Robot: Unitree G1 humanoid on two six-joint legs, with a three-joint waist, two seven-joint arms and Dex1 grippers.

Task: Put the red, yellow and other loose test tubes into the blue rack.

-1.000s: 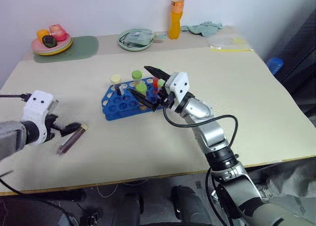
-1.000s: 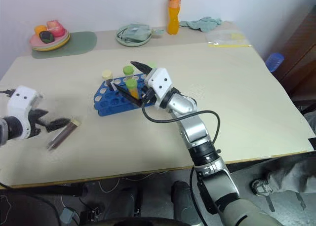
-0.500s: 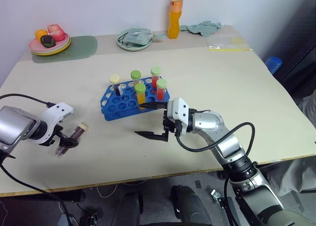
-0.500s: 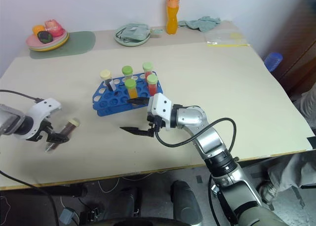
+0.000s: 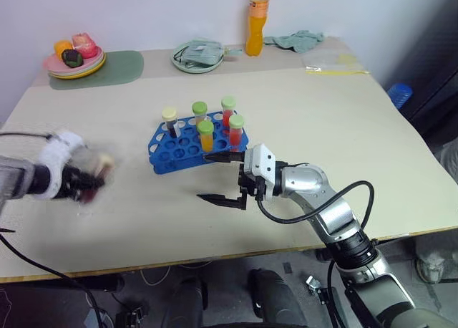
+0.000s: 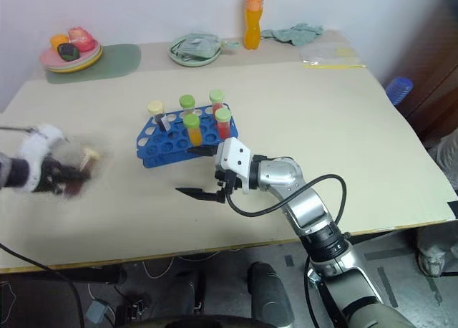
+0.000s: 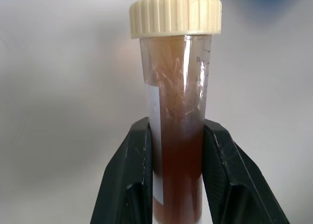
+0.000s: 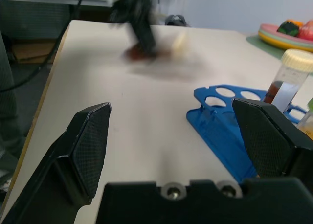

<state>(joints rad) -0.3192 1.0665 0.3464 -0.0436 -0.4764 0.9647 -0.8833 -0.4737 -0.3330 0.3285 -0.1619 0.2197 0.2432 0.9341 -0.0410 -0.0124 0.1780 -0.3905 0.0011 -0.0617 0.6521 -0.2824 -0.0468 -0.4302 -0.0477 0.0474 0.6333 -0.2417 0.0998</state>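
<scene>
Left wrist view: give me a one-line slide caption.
Left end effector shut on a brown-liquid test tube with a pale yellow cap.

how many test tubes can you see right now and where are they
6. Five stand in the blue rack: pale-yellow cap, green cap, light-green cap with red, yellow-orange, red-orange. One brown tube is held by the left tool.

Counts of the things on the table

Six test tubes are counted: five upright in the one blue rack (image 5: 187,146), with one pale yellow cap (image 5: 169,114) and four green caps (image 5: 199,107), and one brown tube (image 7: 178,131) held apart. One orange bottle (image 5: 255,27), two plates (image 5: 73,69) and one cloth (image 5: 295,39) are seen.
</scene>
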